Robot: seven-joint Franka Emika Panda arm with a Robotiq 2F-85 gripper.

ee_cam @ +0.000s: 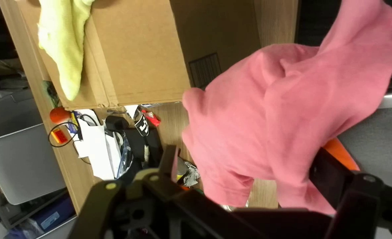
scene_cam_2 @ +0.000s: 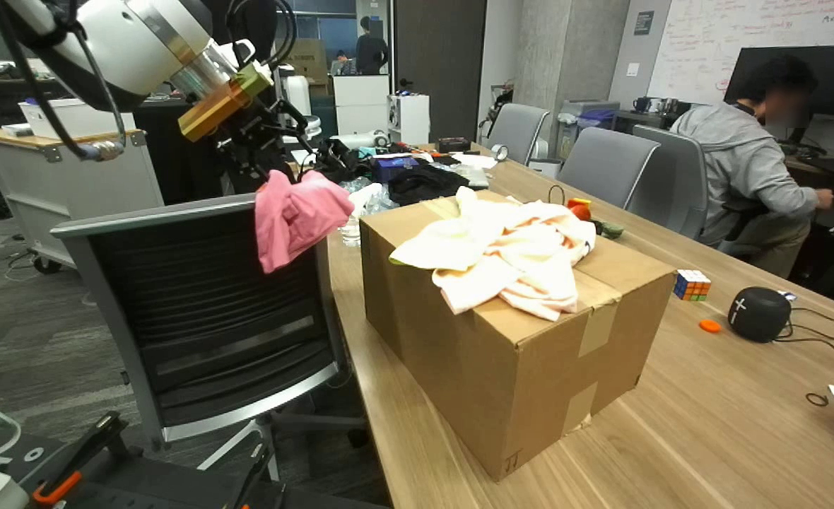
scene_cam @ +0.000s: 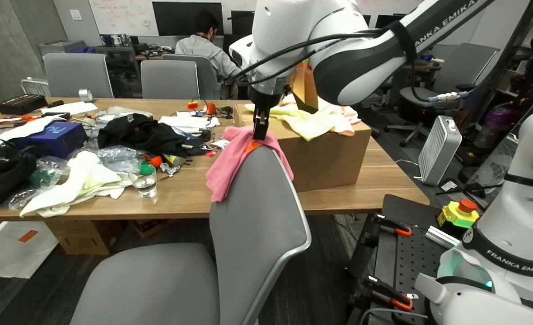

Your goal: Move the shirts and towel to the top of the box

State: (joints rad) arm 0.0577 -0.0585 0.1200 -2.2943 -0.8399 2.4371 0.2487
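A pink cloth, apparently one of the shirts, hangs over the top corner of the grey chair's back. An orange bit shows beneath it. My gripper is down at that corner. In the wrist view its jaws stand wide, the pink cloth lying between and beyond the fingers; whether they touch it I cannot tell. On the brown cardboard box lie a peach-cream shirt and a yellow cloth with a fuzzy, towel-like surface.
The box stands on the wooden table, beside the chair. Farther along are a glass of water, a white and pale-green cloth, black garments and a blue box. A speaker sits past the box.
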